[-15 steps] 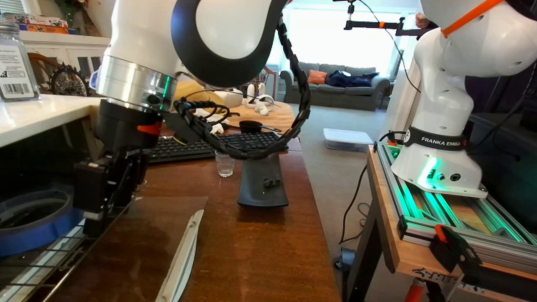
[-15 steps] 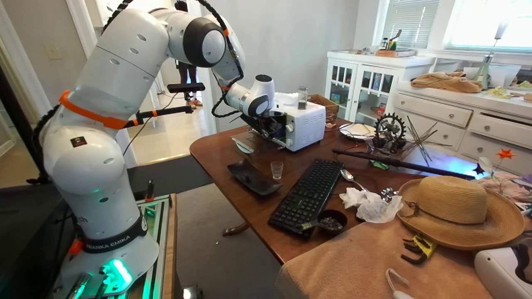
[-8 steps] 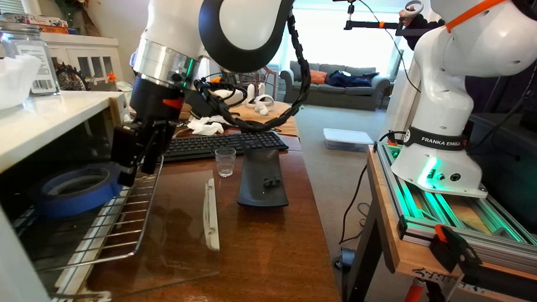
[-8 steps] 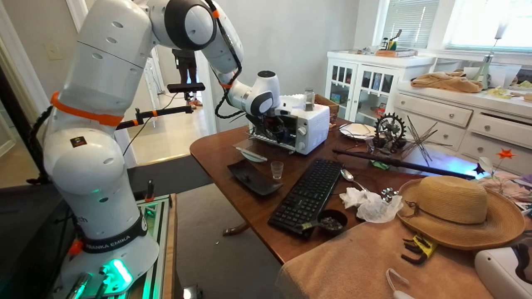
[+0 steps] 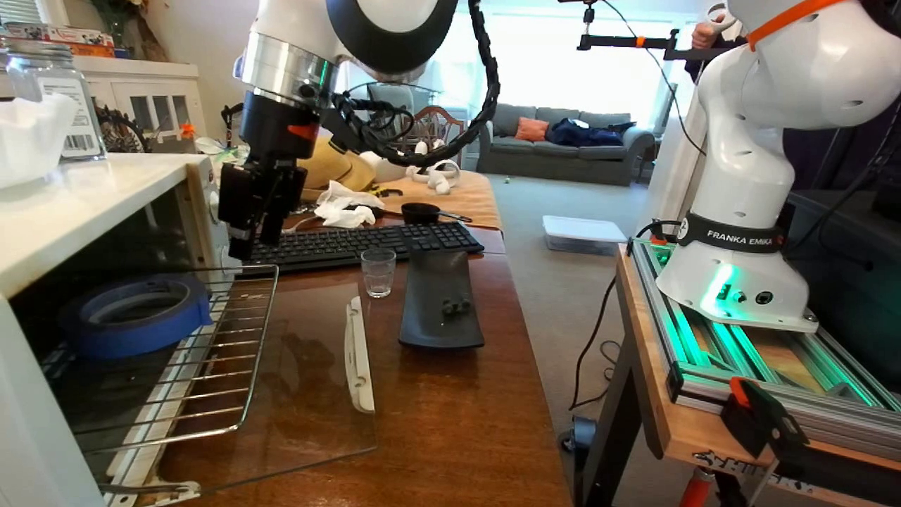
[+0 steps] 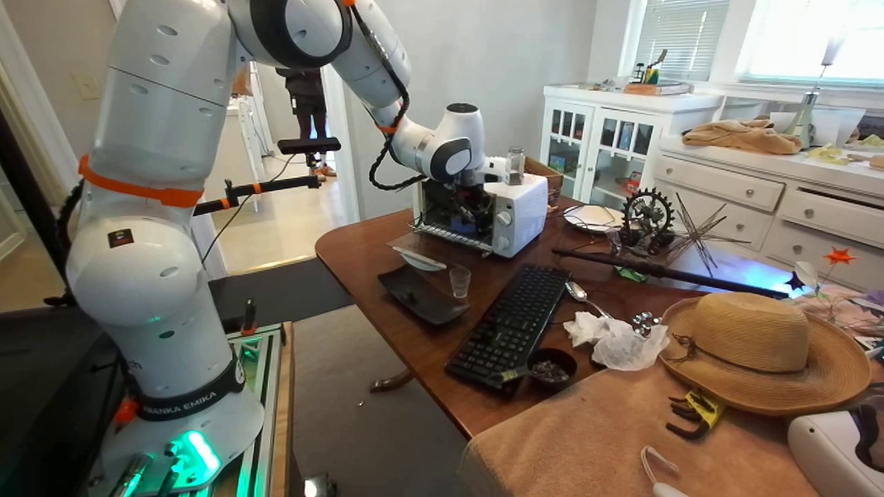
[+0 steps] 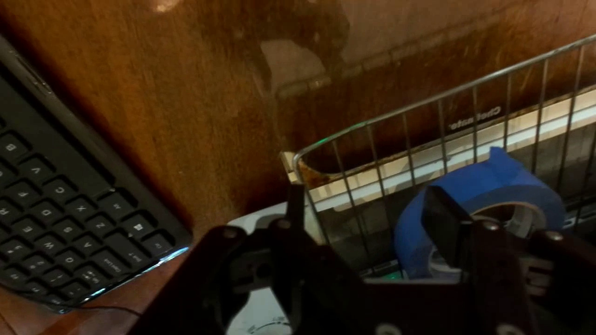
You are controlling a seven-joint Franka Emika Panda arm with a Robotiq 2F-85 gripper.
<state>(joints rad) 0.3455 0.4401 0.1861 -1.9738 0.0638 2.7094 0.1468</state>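
the gripper [image 7: 364, 188] hangs spread and empty above the toaster oven's [image 6: 530, 210] wire rack [image 7: 405, 110], where the blue painter's tape roll [image 5: 144, 340] lies flat; moving slowly, with fingertips [image 7: 444, 228] clear of the rack, should prevent snagging

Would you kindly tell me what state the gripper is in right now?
Gripper: open, holding nothing; the blue tape roll sits apart from it.

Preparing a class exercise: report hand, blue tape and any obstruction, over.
Hand open, empty. Blue tape roll on wire rack. Toaster oven roof may hinder approach from above.
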